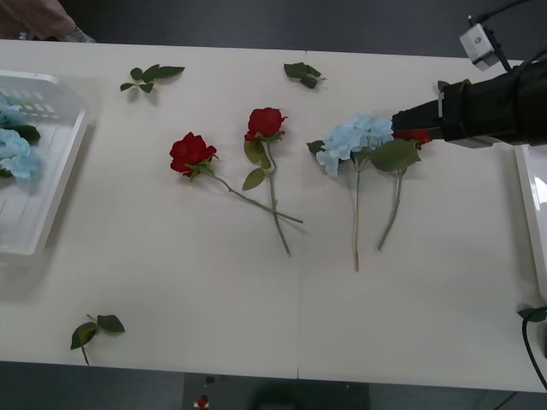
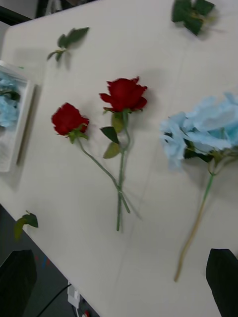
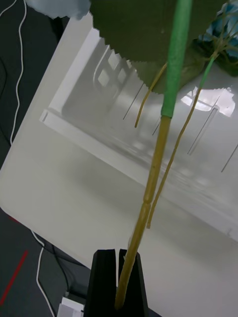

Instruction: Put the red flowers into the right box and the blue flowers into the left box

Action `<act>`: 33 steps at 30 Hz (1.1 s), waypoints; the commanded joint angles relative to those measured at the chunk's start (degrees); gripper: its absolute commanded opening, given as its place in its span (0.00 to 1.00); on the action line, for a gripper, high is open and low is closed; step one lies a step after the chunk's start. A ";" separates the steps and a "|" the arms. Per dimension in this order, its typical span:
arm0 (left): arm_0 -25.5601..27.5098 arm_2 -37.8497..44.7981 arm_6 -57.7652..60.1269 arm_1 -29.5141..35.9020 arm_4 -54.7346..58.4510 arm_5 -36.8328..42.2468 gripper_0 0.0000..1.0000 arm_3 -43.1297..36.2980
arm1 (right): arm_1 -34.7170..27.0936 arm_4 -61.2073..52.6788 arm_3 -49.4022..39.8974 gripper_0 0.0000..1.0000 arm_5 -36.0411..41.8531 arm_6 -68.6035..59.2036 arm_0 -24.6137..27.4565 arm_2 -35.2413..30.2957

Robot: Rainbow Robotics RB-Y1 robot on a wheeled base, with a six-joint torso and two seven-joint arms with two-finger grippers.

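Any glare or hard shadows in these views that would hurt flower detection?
Front view: even light, just a soft shadow beside the left box; the right tool reaches in from the right. Right wrist view: faint shadows behind the roses, no glare. Left wrist view: a bright glare patch on the box floor, behind the blue flower clamped in the left tool.

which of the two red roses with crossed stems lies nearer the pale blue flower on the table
The right-hand deep red rose, farther from the robot; the other red rose lies left of it.
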 commanded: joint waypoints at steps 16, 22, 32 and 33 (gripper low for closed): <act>-0.74 -5.24 -1.09 4.48 -2.34 -14.08 0.63 7.66 | -2.77 26.19 2.85 1.00 4.20 -11.74 -1.35 10.16; -0.56 -1.73 -0.83 4.48 4.60 -14.26 0.81 4.14 | -2.33 29.71 10.41 1.00 -1.69 -11.21 -3.10 15.61; -4.34 0.65 1.55 4.48 16.73 -14.17 1.00 -0.78 | 1.63 38.41 22.80 1.00 -10.57 -10.86 -8.55 22.64; -5.48 0.21 2.07 4.48 16.90 -13.38 1.00 -0.78 | 2.42 39.72 24.12 1.00 -11.36 -10.86 -9.17 23.17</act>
